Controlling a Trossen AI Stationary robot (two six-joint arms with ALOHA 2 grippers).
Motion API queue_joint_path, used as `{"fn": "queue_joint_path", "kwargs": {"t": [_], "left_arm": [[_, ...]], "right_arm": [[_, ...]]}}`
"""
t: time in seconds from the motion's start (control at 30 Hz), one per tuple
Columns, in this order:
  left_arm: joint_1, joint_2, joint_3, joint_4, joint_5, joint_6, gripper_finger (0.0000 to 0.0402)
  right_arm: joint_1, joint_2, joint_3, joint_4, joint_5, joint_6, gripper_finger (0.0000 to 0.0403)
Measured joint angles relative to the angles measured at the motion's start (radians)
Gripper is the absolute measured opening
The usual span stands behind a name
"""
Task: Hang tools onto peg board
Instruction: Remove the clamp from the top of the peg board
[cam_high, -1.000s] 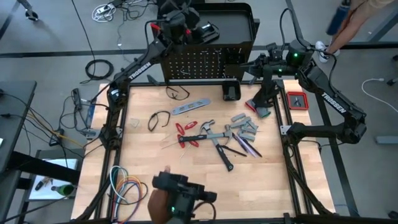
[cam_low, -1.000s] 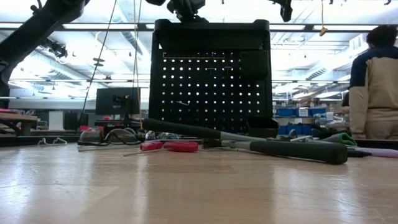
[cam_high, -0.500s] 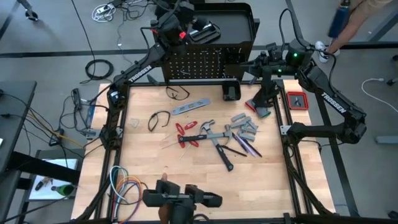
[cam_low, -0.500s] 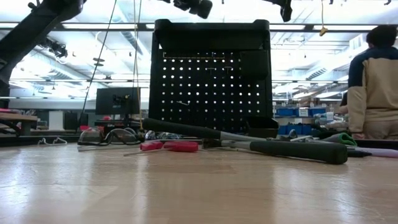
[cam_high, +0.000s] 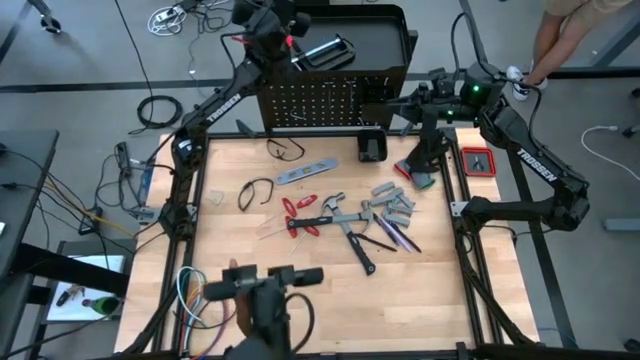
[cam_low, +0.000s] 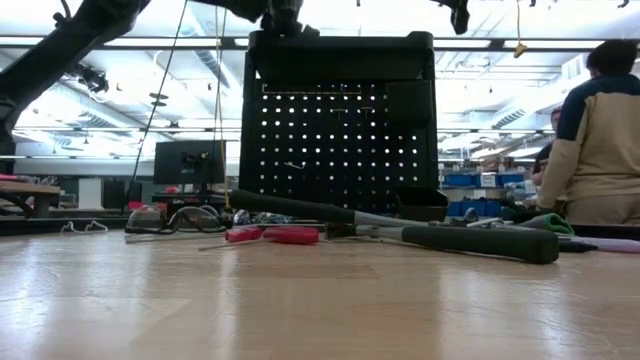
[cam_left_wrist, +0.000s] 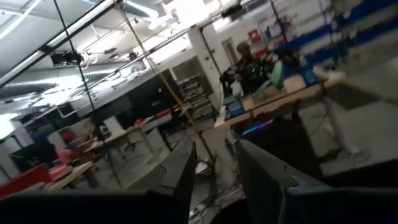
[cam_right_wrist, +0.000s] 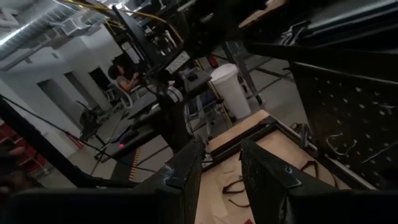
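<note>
The black peg board (cam_high: 320, 105) stands upright at the table's far edge, under its tray top (cam_high: 385, 40); it also fills the middle of the low view (cam_low: 340, 140). A black C-clamp (cam_high: 325, 50) lies in that tray. My left gripper (cam_high: 268, 22) hovers open at the tray's left end, beside the clamp, with nothing between its fingers (cam_left_wrist: 214, 180). My right gripper (cam_high: 392, 100) is open and empty (cam_right_wrist: 221, 174), level at the board's right side. On the table lie the silver level (cam_high: 305, 172), red-handled pliers (cam_high: 300, 215), hammers (cam_high: 350, 218), wrenches (cam_high: 393, 203) and screwdrivers (cam_high: 395, 235).
A small black box (cam_high: 372, 145) sits at the board's foot. A red case (cam_high: 477, 160) lies at the table's far right corner, coloured cables (cam_high: 200, 295) at the near left corner. A dark device (cam_high: 265, 290) moves at the near edge. A person (cam_low: 600, 140) stands far right.
My left gripper has drawn back from over the tray toward the left and far side, turning as it went; the C-clamp now shows uncovered in the tray. The dark device at the near edge has shifted left. My right arm has kept still.
</note>
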Motion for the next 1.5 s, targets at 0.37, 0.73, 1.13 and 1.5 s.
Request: {"fn": "queue_joint_path", "kwargs": {"t": [0.37, 0.73, 1.13, 1.5], "left_arm": [[0.035, 0.027, 0.003, -0.206, 0.143, 0.006, 0.0124], [-0.001, 0.030, 0.003, -0.211, 0.445, -0.002, 0.0124], [-0.013, 0.036, 0.005, -0.177, 0.474, -0.236, 0.0112], [-0.032, 0.027, 0.012, -0.078, 0.560, -0.260, 0.0099]], "right_arm": [[0.035, 0.016, 0.020, -0.010, 0.086, -0.029, 0.0119], [0.002, 0.287, 0.422, -0.195, 0.126, -0.315, 0.0119], [-0.002, 0.583, 0.858, -0.498, 0.115, -0.558, 0.0119], [-0.001, 0.644, 0.988, -0.600, 0.267, -0.675, 0.0195]]}}
